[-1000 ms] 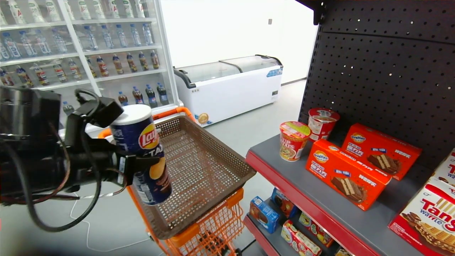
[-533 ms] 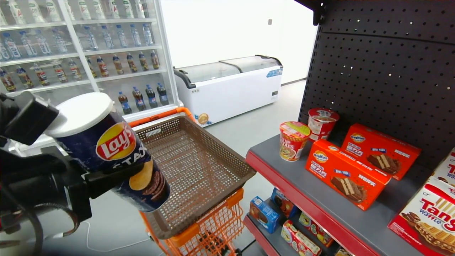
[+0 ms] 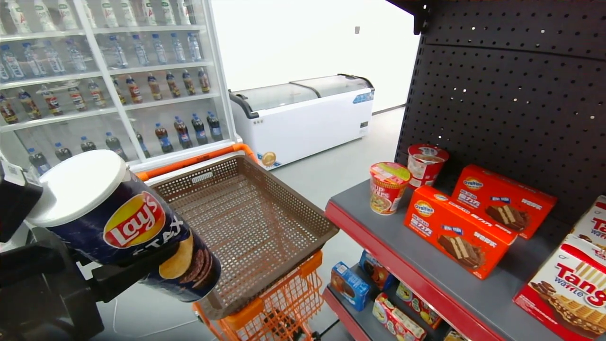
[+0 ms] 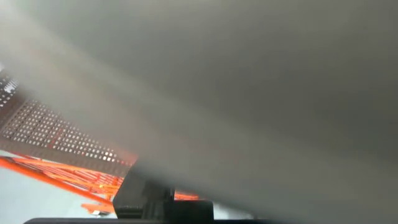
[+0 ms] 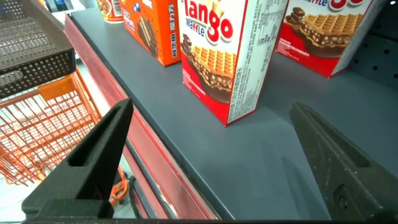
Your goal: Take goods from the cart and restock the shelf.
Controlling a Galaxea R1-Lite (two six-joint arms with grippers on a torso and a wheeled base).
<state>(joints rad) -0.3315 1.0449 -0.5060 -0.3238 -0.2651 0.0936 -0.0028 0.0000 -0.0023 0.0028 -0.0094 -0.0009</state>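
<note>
The left gripper [image 3: 109, 258] is clamping the chips can [image 3: 128, 227] across its middle, jaws tight on the blue tube. It is carrying the can nearer the head camera and slightly higher than a second ago, away from over the basket toward its near left corner, with the can leaning and its white lid up. Beyond, the brown basket [image 3: 246, 222] is sitting on the orange cart [image 3: 279, 308]. Farther right, the right gripper [image 5: 217, 168] is hovering with its fingers spread wide and holding nothing, above the grey shelf [image 5: 261, 155] near a wafer box [image 5: 227, 56].
</note>
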